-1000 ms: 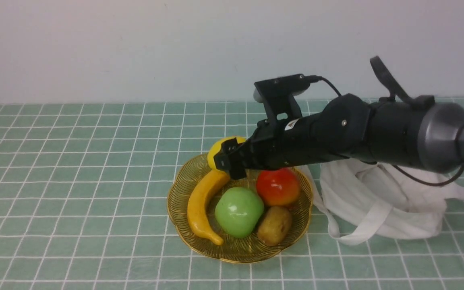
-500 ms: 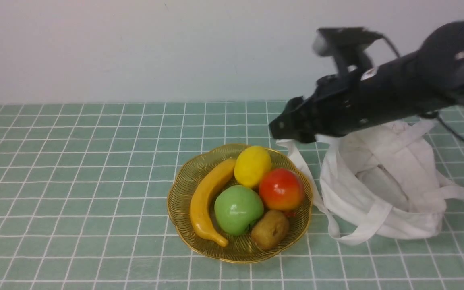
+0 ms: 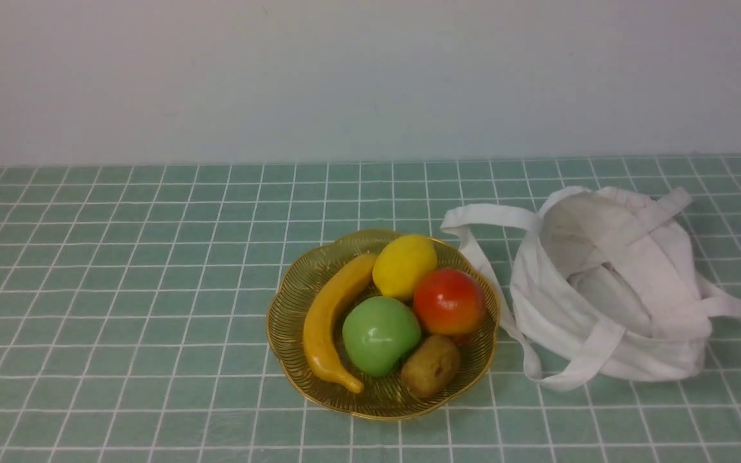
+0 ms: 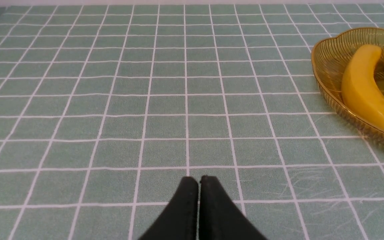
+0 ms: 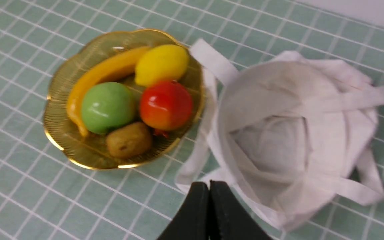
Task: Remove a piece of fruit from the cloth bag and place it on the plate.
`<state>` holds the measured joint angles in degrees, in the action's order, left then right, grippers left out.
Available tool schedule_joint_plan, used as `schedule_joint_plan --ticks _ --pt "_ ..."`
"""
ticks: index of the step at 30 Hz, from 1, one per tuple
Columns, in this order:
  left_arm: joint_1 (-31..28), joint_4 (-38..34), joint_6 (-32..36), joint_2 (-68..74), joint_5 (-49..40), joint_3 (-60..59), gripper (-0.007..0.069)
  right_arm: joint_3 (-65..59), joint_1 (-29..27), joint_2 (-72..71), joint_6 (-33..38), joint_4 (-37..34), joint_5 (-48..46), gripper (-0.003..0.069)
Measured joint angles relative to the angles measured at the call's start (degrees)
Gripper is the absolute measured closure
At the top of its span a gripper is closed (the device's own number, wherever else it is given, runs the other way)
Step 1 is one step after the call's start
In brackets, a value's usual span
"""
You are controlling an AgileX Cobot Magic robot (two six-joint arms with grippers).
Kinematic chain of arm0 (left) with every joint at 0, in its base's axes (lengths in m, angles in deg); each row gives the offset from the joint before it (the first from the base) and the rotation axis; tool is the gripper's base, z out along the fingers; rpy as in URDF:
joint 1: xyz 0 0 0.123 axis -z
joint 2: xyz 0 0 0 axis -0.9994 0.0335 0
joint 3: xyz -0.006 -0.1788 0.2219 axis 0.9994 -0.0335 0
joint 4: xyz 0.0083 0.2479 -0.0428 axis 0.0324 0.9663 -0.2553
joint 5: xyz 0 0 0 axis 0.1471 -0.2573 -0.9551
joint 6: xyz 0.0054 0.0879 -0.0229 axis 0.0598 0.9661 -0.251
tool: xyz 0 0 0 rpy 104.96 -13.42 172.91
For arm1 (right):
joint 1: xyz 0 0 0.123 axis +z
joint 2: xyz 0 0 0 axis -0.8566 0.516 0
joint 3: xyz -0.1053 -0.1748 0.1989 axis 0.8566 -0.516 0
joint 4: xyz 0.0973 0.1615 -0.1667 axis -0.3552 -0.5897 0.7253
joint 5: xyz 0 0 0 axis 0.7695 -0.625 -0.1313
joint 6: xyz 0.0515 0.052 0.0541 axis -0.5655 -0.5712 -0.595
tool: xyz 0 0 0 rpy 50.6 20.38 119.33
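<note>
Bright yellow oval lemon (image 3: 404, 267): already inside golden translucent scalloped plate (image 3: 293, 360), lower centre of front view, long axis slanting toward upper right. Nearer: right gripper (image 5: 209, 186), pressed together, nothing pinched.

- A smooth, plain wall of pale grey with a faint lilac tint (image 3: 370, 77) fills the upper part of the front view, behind the desk.
- A wide desk with a muted green surface (image 3: 119, 289) runs across the front view from 1 side to the other.
- White lines in 2 crossing directions form a grid of squares over the green.
- The desk's far edge makes 1 nearly level line against the wall.
- Light on the wall looks soft and even, slightly dimmer toward its upper part.
- The left wrist view shows fine pale scuffs (image 4: 312, 178) on the green.
</note>
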<state>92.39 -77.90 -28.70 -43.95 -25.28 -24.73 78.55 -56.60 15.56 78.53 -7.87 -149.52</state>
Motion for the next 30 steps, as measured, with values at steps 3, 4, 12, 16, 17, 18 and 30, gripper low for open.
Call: schedule_joint_plan --ticks 3,4,12,16,17,18,30 --pt "0.00 0.00 0.00 0.00 0.00 0.00 0.0632 -9.32 -0.14 -10.03 -0.29 0.76 8.38 0.0671" --pt "0.00 0.00 0.00 0.00 0.00 0.00 0.0632 -14.03 -0.08 -13.37 -0.39 -0.31 12.69 0.0671" --pt "0.00 0.00 0.00 0.00 0.00 0.00 0.0632 -41.81 10.02 -25.42 10.41 -16.17 47.44 0.0671" --pt "0.00 0.00 0.00 0.00 0.00 0.00 0.0632 -45.98 13.81 -25.43 13.91 -20.76 56.62 0.0671" --pt "0.00 0.00 0.00 0.00 0.00 0.00 0.0632 -46.38 14.47 -25.43 14.44 -22.01 58.86 0.0671" --pt "0.00 0.00 0.00 0.00 0.00 0.00 0.0632 -46.38 14.69 -25.43 14.62 -22.71 60.00 0.0671" --pt "0.00 0.00 0.00 0.00 0.00 0.00 0.0632 -46.38 14.81 -25.43 14.81 -24.69 62.49 0.0671"
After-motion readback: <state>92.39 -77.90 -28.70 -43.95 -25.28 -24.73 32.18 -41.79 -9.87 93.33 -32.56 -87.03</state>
